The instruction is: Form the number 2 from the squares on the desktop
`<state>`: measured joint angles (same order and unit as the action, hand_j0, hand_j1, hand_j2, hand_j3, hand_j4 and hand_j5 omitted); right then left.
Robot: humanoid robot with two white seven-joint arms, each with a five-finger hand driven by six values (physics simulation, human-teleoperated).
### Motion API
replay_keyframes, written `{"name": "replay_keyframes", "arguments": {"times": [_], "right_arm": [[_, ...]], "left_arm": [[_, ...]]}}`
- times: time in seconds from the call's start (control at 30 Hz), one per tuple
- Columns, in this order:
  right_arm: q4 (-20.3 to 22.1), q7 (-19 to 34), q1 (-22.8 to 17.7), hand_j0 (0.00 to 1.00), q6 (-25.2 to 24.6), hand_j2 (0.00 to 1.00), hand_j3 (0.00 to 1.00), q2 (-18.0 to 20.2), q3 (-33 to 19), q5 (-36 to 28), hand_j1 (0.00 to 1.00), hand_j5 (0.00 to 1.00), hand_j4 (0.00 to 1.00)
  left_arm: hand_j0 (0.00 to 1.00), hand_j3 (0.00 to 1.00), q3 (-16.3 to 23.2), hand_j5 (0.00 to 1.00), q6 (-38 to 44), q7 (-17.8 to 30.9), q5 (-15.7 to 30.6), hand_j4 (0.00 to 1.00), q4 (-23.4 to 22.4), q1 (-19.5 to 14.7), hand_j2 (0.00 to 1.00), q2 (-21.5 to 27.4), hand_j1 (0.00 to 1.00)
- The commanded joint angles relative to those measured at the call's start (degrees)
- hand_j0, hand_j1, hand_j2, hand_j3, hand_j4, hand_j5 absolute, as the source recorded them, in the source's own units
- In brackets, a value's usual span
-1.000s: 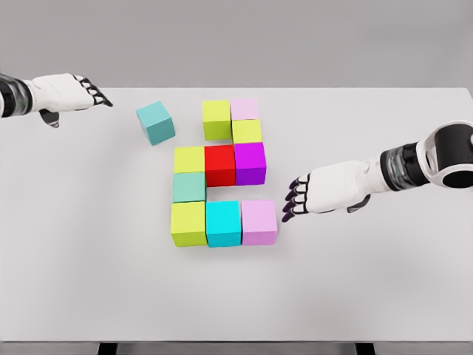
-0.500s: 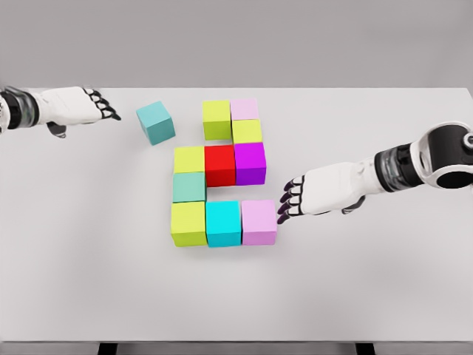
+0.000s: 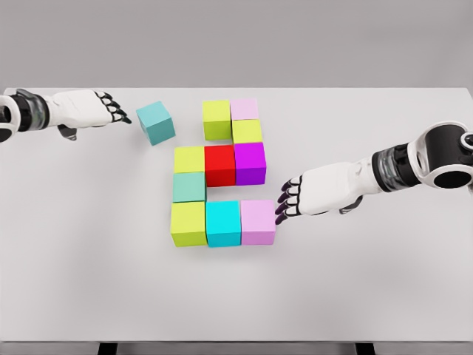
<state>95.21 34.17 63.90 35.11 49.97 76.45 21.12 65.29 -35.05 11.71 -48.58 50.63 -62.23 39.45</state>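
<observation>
You see the loose teal cube [image 3: 156, 122] just right of the left hand [image 3: 92, 109], fingers open, not touching. Right hand [image 3: 310, 194], open, fingertips at the pink cube [image 3: 259, 222].

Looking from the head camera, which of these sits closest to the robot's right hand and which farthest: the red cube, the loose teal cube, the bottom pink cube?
From the right hand:
1. Bottom pink cube, beside its fingertips.
2. Red cube, middle row.
3. Loose teal cube, far upper left.
</observation>
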Motion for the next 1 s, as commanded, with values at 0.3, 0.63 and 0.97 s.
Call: {"name": "replay_keyframes", "arguments": {"times": [0.3, 0.63, 0.97], "right_arm": [[-13.91, -0.07, -23.37, 1.00, -0.11, 1.00, 1.00, 5.41, -46.02, -26.12, 1.00, 1.00, 1.00], [-24.89, -0.07, -38.23, 1.00, -0.11, 1.00, 1.00, -12.79, -62.39, -35.89, 1.00, 1.00, 1.00], [-31.84, -0.07, -47.11, 1.00, -0.11, 1.00, 1.00, -14.90, -65.72, -35.89, 1.00, 1.00, 1.00]], "left_arm": [[1.00, 1.00, -0.25, 1.00, 0.05, -0.02, -0.29, 1.00, -4.49, -0.79, 1.00, -4.38, 1.00], [1.00, 1.00, -0.51, 1.00, 0.05, -0.02, -0.20, 1.00, -6.95, -1.76, 1.00, -5.70, 1.00], [1.00, 1.00, -0.95, 1.00, 0.05, -0.02, -0.29, 1.00, -9.58, -2.55, 1.00, -8.25, 1.00]]}}
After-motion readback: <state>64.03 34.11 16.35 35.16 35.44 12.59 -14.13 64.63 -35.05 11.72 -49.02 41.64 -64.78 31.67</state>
